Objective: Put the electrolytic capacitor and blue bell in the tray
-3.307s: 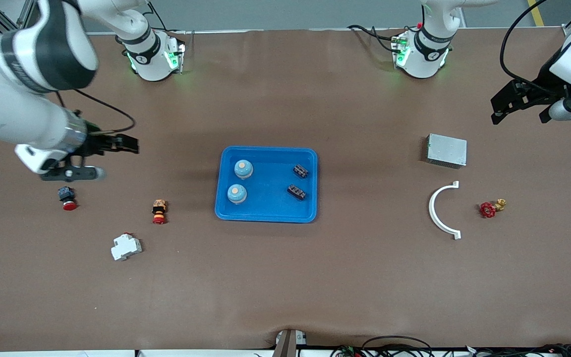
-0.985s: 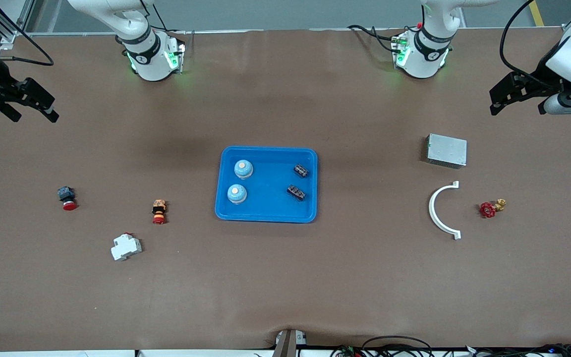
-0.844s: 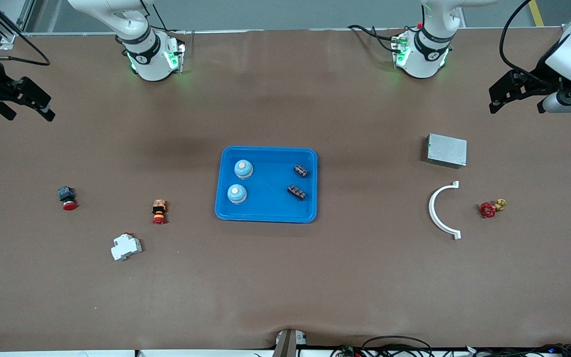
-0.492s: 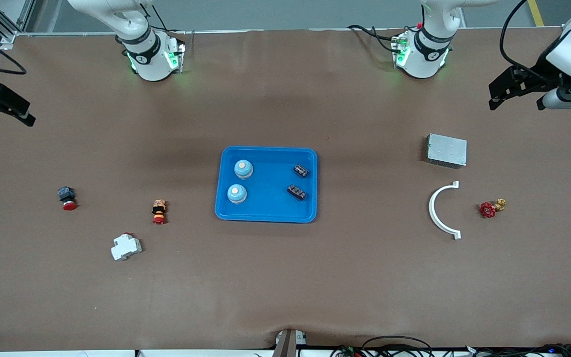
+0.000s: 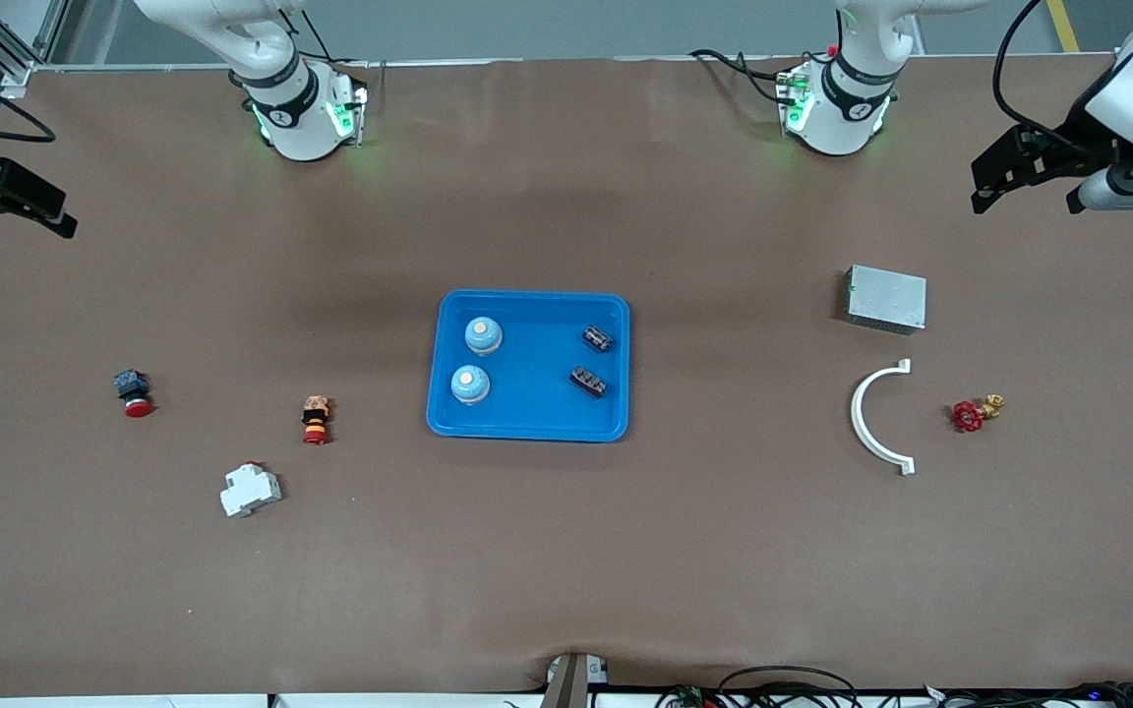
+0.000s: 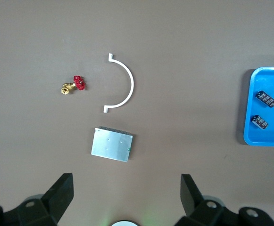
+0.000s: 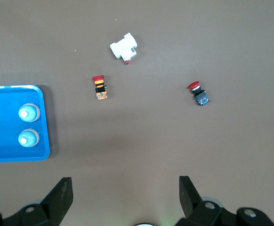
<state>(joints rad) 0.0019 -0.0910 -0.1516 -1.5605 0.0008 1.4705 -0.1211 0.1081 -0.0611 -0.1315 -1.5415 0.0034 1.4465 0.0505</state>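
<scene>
The bright-blue tray (image 5: 527, 296) lies mid-table. In it stand two blue bells (image 5: 483, 335) (image 5: 470, 384) and lie two dark electrolytic capacitors (image 5: 597, 339) (image 5: 588, 381). My left gripper (image 5: 1024, 202) hangs open and empty in the air over the left arm's end of the table, by the grey metal box; its wrist view shows the open gripper (image 6: 127, 181), the tray's rim (image 6: 250, 94) and both capacitors (image 6: 266, 98). My right gripper (image 5: 21, 228) hangs open and empty over the right arm's end; its wrist view shows the open gripper (image 7: 125, 184), the tray (image 7: 14, 88) and the bells (image 7: 28, 112).
A grey metal box (image 5: 886, 298), a white arc piece (image 5: 866, 418) and a red valve (image 5: 970, 415) lie toward the left arm's end. Two red push buttons (image 5: 133, 391) (image 5: 315, 420) and a white breaker (image 5: 250, 490) lie toward the right arm's end.
My right arm has drawn back from over the red push button to the table's end. My left gripper has drifted slightly away from the grey box. The tray's contents have not moved.
</scene>
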